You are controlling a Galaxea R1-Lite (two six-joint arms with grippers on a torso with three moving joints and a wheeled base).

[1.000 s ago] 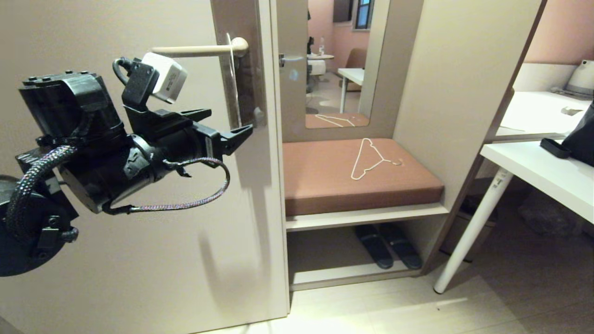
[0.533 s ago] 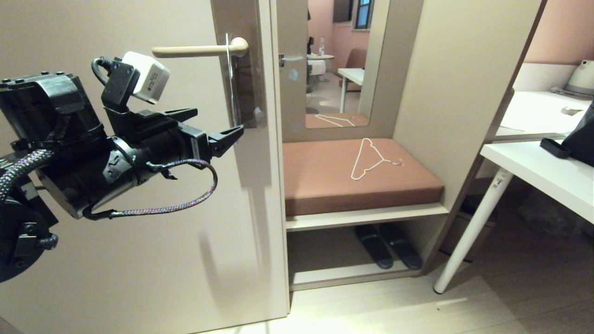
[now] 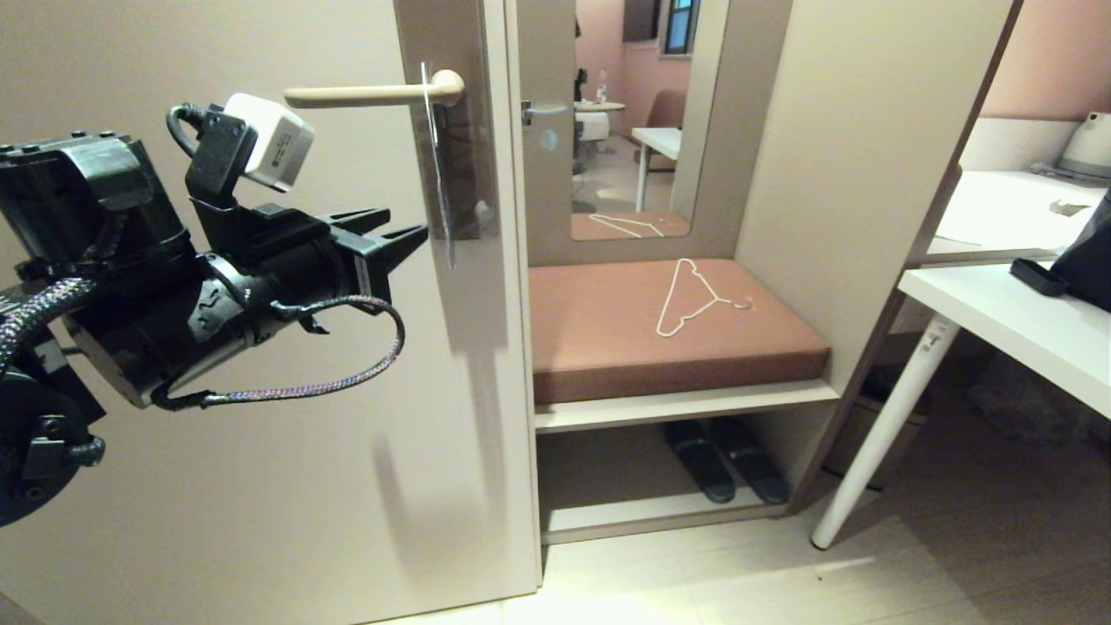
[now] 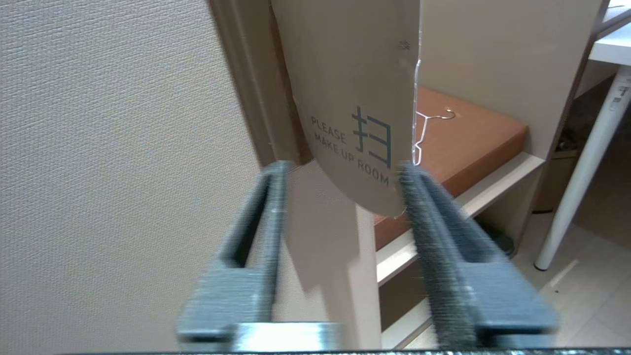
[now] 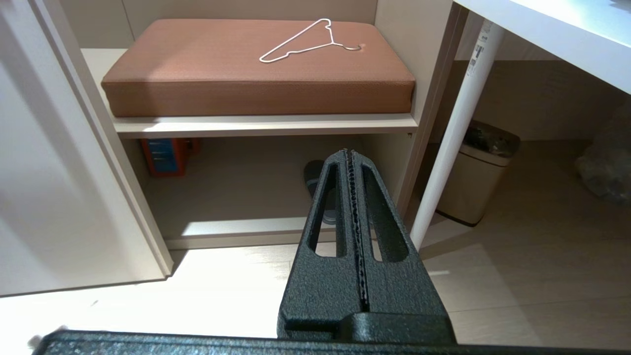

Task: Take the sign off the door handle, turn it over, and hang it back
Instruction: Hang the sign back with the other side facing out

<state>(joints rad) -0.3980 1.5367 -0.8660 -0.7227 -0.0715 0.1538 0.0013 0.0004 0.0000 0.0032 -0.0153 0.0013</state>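
The door [image 3: 217,347] fills the left half of the head view. At left centre, the left gripper [image 3: 408,233] points level toward the sign [image 3: 437,165]; its fingers [image 4: 434,236] stand apart with a moderate gap and nothing between them, their tips just short of the card's lower end. The sign hangs edge-on from the door handle [image 3: 373,94] at upper centre, near the knuckle, its "PLEASE MAKE UP ROOM" face toward the left wrist camera. The right gripper [image 5: 351,154], seen only in its wrist view, is pressed fully closed and empty, well above the floor.
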